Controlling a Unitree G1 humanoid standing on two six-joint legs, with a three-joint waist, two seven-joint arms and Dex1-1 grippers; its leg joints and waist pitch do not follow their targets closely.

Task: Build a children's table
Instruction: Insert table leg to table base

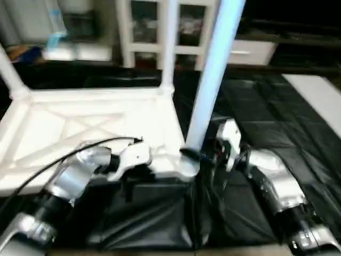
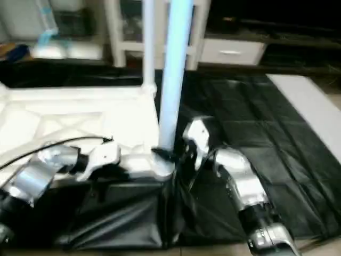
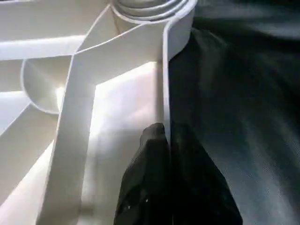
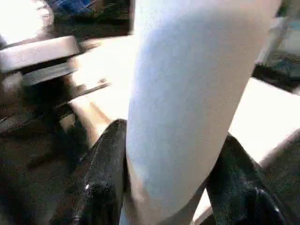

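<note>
Right wrist view: smooth tubular white leg (image 4: 187,103)

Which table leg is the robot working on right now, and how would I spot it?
Start at the white table top, lying ribbed side up on the black sheet. Go to its near corner on the robot's right, where the corner socket is. The leg rising there is the nearest one, and unlike the far legs, it has the right gripper closed around its base.

left gripper (image 3: 168,133) pinching tabletop (image 3: 117,108) rim, corner socket (image 3: 150,9) just beyond.
</note>
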